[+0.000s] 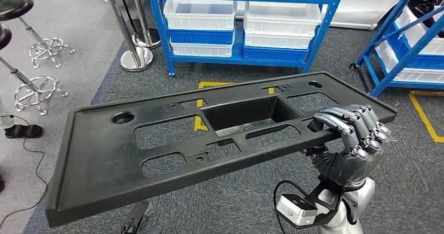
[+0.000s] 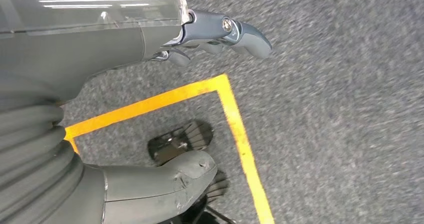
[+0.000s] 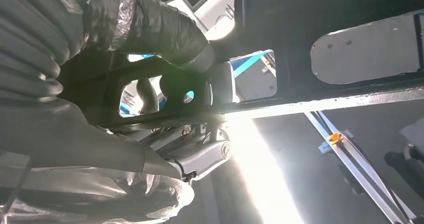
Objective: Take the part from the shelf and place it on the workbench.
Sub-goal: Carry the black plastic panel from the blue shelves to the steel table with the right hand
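Observation:
The part is a long black plastic panel point(image 1: 104, 155) with a deep central pocket and several cut-outs. It hangs tilted above the carpet, its left end lower and nearer to me. My right hand point(image 1: 351, 140) grips its right end, fingers curled over the near edge. In the right wrist view the right hand point(image 3: 150, 108) wraps a bar of the panel point(image 3: 300, 23) from below. My left hand point(image 2: 90, 53) hangs over the carpet with its fingers point(image 2: 225, 31) and thumb point(image 2: 160, 184) apart and nothing between them.
A blue shelf point(image 1: 241, 61) with white and blue bins stands ahead, and a second blue shelf point(image 1: 413, 40) at the right. Stools point(image 1: 31, 45) and stanchion bases point(image 1: 136, 58) are at the left, near a person's sandalled foot point(image 1: 21, 131). Yellow tape point(image 1: 426, 119) marks the carpet.

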Robot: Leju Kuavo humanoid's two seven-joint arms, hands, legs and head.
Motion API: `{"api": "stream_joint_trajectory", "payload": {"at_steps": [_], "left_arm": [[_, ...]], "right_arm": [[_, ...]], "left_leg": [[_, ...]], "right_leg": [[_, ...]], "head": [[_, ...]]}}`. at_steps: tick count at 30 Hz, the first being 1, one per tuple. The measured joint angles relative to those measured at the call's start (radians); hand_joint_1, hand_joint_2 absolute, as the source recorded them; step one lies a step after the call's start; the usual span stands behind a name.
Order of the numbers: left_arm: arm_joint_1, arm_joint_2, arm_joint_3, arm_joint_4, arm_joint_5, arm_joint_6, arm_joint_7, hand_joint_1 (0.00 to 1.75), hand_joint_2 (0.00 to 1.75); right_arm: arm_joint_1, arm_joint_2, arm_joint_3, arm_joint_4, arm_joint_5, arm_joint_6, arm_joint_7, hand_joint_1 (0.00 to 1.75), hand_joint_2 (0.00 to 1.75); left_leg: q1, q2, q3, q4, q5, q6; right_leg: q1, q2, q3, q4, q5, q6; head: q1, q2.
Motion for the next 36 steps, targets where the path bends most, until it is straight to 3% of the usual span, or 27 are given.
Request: {"api": "stream_joint_trajectory", "payload": {"at_steps": [2, 4, 6, 8, 9, 11, 13, 14, 15, 16, 18, 20, 21, 23, 24, 25, 28, 29, 30, 31, 33, 34, 36], "left_arm": [[0.0, 0.0, 0.0, 0.0, 0.0, 0.0, 0.0, 0.0, 1.75], [0.0, 0.0, 0.0, 0.0, 0.0, 0.0, 0.0, 0.0, 1.75], [0.001, 0.0, 0.0, 0.0, 0.0, 0.0, 0.0, 0.0, 1.75], [0.003, 0.0, 0.0, 0.0, 0.0, 0.0, -0.001, 0.0, 1.75], [0.005, 0.0, 0.0, 0.0, 0.0, 0.0, -0.001, 0.0, 1.75], [0.007, 0.0, 0.0, 0.0, 0.0, 0.0, -0.001, 0.0, 1.75], [0.008, 0.0, 0.0, 0.0, 0.0, 0.0, -0.001, 0.0, 1.75], [0.008, -0.001, 0.0, 0.0, 0.001, 0.0, -0.001, 0.0, 1.75], [0.008, -0.001, 0.0, 0.0, 0.001, 0.0, -0.001, 0.0, 1.75], [0.008, -0.001, -0.001, 0.0, 0.002, 0.0, -0.001, 0.0, 1.75], [0.004, -0.001, -0.001, 0.0, 0.004, 0.0, -0.001, 0.0, 1.75], [-0.002, -0.001, -0.002, 0.0, 0.008, 0.001, -0.002, 0.0, 1.75], [-0.005, -0.001, -0.003, 0.0, 0.01, 0.001, -0.003, 0.0, 1.75], [-0.006, -0.001, -0.006, 0.0, 0.012, 0.001, -0.004, 0.0, 1.75], [-0.006, -0.002, -0.008, 0.0, 0.013, 0.001, -0.004, 0.0, 1.75], [-0.006, -0.003, -0.009, 0.0, 0.015, 0.0, -0.006, 0.0, 1.75], [-0.008, -0.005, -0.01, 0.0, 0.022, -0.001, -0.02, 0.0, 1.75], [-0.007, -0.005, -0.01, 0.0, 0.022, -0.002, -0.023, 0.0, 1.75], [-0.006, -0.005, -0.011, 0.0, 0.022, -0.002, -0.025, 0.0, 1.75], [-0.006, -0.005, -0.012, 0.0, 0.022, -0.002, -0.026, 0.0, 1.75], [-0.006, -0.005, -0.015, 0.0, 0.022, -0.002, -0.027, 0.0, 1.75], [-0.006, -0.005, -0.016, 0.0, 0.022, -0.002, -0.027, 0.0, 1.75], [-0.006, -0.005, -0.019, 0.0, 0.022, 0.001, -0.029, 0.0, 1.75]], "right_arm": [[-0.001, 0.0, 0.0, 0.0, 0.0, 0.0, 0.0, 1.75, 1.75], [-0.003, 0.0, 0.0, 0.0, 0.0, 0.0, 0.0, 1.75, 1.75], [-0.004, 0.0, 0.0, 0.0, 0.0, 0.0, 0.0, 1.75, 1.75], [-0.005, 0.0, 0.0, 0.0, 0.0, 0.0, 0.0, 1.75, 1.75], [-0.006, 0.0, 0.0, 0.0, 0.0, 0.0, 0.0, 1.75, 1.75], [-0.007, 0.0, 0.0, 0.0, 0.0, 0.0, 0.0, 1.75, 1.75], [-0.007, 0.0, 0.0, 0.0, 0.0, 0.0, -0.001, 1.75, 1.75], [-0.007, 0.0, 0.0, 0.0, 0.001, 0.0, -0.001, 1.75, 1.75], [-0.007, 0.0, 0.0, 0.0, 0.001, 0.0, -0.002, 1.75, 1.75], [-0.007, 0.0, 0.0, 0.0, 0.002, 0.0, -0.003, 1.75, 1.75], [-0.007, 0.0, 0.0, 0.0, 0.004, 0.0, -0.004, 1.75, 1.75], [-0.008, 0.0, 0.0, -0.002, 0.007, 0.0, -0.005, 1.75, 1.75], [-0.009, 0.0, 0.0, -0.002, 0.009, 0.0, -0.006, 1.75, 1.75], [-0.011, 0.0, 0.0, -0.002, 0.01, 0.0, -0.006, 1.75, 1.75], [-0.012, 0.0, 0.0, -0.002, 0.01, 0.0, -0.004, 1.75, 1.75], [-0.013, -0.001, 0.0, -0.002, 0.01, 0.0, 0.001, 1.75, 1.75], [-0.009, -0.016, 0.0, -0.003, 0.005, 0.0, 0.032, 1.75, 1.75], [-0.007, -0.024, 0.0, -0.003, 0.001, 0.0, 0.04, 1.75, 1.75], [-0.004, -0.032, 0.0, -0.003, -0.002, 0.0, 0.044, 1.75, 1.75], [-0.003, -0.038, 0.0, -0.003, -0.006, 0.0, 0.045, 1.75, 1.75], [-0.001, -0.048, 0.0, -0.004, -0.012, 0.0, 0.046, 1.75, 1.75], [-0.001, -0.052, 0.0, -0.006, -0.015, 0.0, 0.047, 1.75, 1.75], [-0.002, -0.059, 0.0, -0.015, -0.021, 0.0, 0.05, 1.75, 1.75]], "left_leg": [[0.0, 0.0, -0.038, 0.016, 0.018, -0.006], [-0.002, -0.002, -0.069, 0.037, 0.031, -0.014], [-0.003, -0.003, -0.085, 0.049, 0.046, -0.026], [0.002, -0.004, -0.093, 0.051, 0.056, -0.039], [0.004, -0.005, -0.1, 0.062, 0.039, -0.045], [0.01, -0.007, -0.126, 0.136, -0.051, -0.058], [0.014, -0.007, -0.152, 0.257, -0.142, -0.066], [0.016, -0.007, -0.153, 0.305, -0.155, -0.069], [0.017, -0.007, -0.141, 0.325, -0.146, -0.07], [0.017, -0.007, -0.113, 0.313, -0.122, -0.069], [0.017, -0.008, -0.006, 0.196, -0.086, -0.064], [0.013, -0.011, 0.095, 0.055, -0.101, -0.054], [0.01, -0.012, 0.117, 0.017, -0.111, -0.048], [0.007, -0.01, 0.114, -0.004, -0.102, -0.034], [0.008, -0.008, 0.108, -0.008, -0.091, -0.027], [0.01, -0.006, 0.099, -0.011, -0.079, -0.018], [0.006, -0.003, 0.064, -0.013, -0.049, 0.0], [0.004, -0.003, 0.05, -0.011, -0.04, 0.002], [0.003, -0.002, 0.036, -0.009, -0.031, 0.002], [0.002, -0.002, 0.02, -0.004, -0.024, 0.0], [0.001, 0.0, -0.01, 0.013, -0.013, -0.005], [-0.001, 0.002, -0.023, 0.024, -0.011, -0.008], [-0.004, 0.009, -0.039, 0.044, -0.009, -0.016]], "right_leg": [[-0.003, -0.001, 0.076, -0.064, 0.048, 0.0], [-0.002, 0.0, 0.184, -0.203, 0.036, -0.002], [0.004, 0.001, 0.233, -0.285, 0.007, -0.01], [0.005, -0.001, 0.222, -0.294, 0.019, -0.024], [0.005, -0.002, 0.212, -0.295, 0.031, -0.033], [0.002, -0.005, 0.186, -0.296, 0.057, -0.045], [0.002, -0.005, 0.154, -0.295, 0.082, -0.049], [0.003, -0.005, 0.138, -0.294, 0.094, -0.048], [0.003, -0.005, 0.121, -0.294, 0.107, -0.047], [0.002, -0.005, 0.104, -0.292, 0.119, -0.045], [0.002, -0.004, 0.079, -0.29, 0.141, -0.039], [0.003, -0.005, 0.067, -0.291, 0.161, -0.028], [0.002, -0.007, 0.065, -0.293, 0.171, -0.022], [0.001, -0.009, 0.063, -0.3, 0.187, -0.009], [0.0, -0.008, 0.057, -0.295, 0.179, -0.004], [0.0, -0.007, 0.047, -0.276, 0.153, 0.0], [0.0, -0.003, -0.001, -0.121, 0.022, 0.004], [0.0, -0.002, -0.013, -0.064, 0.005, 0.005], [0.0, -0.002, -0.015, -0.024, 0.016, 0.006], [0.0, -0.002, -0.007, -0.01, 0.047, 0.006], [0.0, -0.008, 0.058, -0.073, 0.103, 0.004], [0.004, -0.019, 0.105, -0.135, 0.1, 0.001], [0.01, -0.034, 0.177, -0.245, 0.055, -0.01]], "head": [[0.0, 0.0], [0.0, 0.0], [0.0, 0.0], [0.0, 0.0], [-0.001, 0.0], [-0.001, 0.0], [-0.001, 0.0], [-0.001, 0.0], [-0.001, 0.0], [-0.001, 0.0], [-0.002, 0.0], [-0.001, 0.0], [-0.001, 0.0], [-0.001, 0.0], [-0.001, 0.0], [-0.001, 0.0], [0.0, 0.0], [0.0, 0.0], [0.0, 0.0], [0.0, 0.0], [0.0, 0.0], [0.0, 0.0], [0.0, 0.0]]}}
